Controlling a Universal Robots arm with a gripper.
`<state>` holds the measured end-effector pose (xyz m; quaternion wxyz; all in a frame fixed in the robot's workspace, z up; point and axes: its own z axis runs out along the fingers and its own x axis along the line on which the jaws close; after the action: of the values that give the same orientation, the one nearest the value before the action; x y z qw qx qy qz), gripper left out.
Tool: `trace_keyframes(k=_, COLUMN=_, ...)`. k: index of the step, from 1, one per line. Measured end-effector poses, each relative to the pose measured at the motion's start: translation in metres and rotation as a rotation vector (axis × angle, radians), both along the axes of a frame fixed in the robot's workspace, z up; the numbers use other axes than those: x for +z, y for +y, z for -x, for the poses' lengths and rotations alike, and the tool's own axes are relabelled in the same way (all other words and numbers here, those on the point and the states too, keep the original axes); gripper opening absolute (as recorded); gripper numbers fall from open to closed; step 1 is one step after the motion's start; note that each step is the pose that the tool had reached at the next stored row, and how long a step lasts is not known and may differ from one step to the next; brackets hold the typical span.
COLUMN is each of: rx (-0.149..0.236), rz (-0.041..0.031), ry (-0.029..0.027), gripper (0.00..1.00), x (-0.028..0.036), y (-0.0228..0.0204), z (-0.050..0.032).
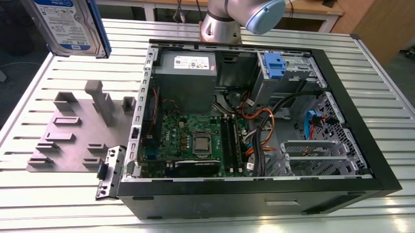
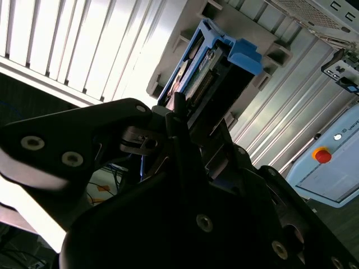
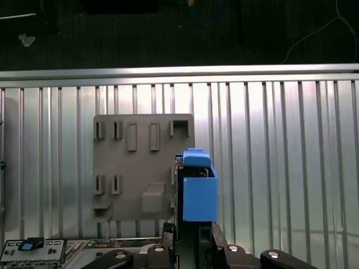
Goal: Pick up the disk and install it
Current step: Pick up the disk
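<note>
the pick-up half looks done. the disk (image 1: 70, 25) hangs in the air at the far corner of the exterior view's left, label side showing, clear of the slatted desk (image 1: 52, 204) and above the grey holder plate (image 1: 77, 131) it would have stood in. in the second wrist view the gripper (image 2: 190, 120) has its dark fingers (image 2: 178, 109) clenched on the sides of the disk, whose blue front edge points away from the wrist. the first wrist view looks down past the blue rail end of the disk (image 3: 199, 193) onto the plate's slots below, and none of them holds a drive.

the install half is not yet done, as far as i can judge. the open computer case (image 1: 363, 145) lies on its side on the desk, well apart from the held disk, and the silver drive cage (image 1: 279, 68) with its blue latch sits at the case's far end. whether a bay there is free i cannot tell.
</note>
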<state>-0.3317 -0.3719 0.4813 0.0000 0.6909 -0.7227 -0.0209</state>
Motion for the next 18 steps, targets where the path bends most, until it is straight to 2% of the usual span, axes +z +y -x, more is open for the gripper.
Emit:
trace_keyframes(k=9, rx=0.0, rz=0.0, ry=-0.0001, gripper=0.35, x=0.0, y=0.0, z=-0.0004)
trace_keyframes(k=18, rx=0.0, rz=0.0, ry=-0.0001, gripper=0.35, x=-0.0001, y=0.0001, z=-0.0052)
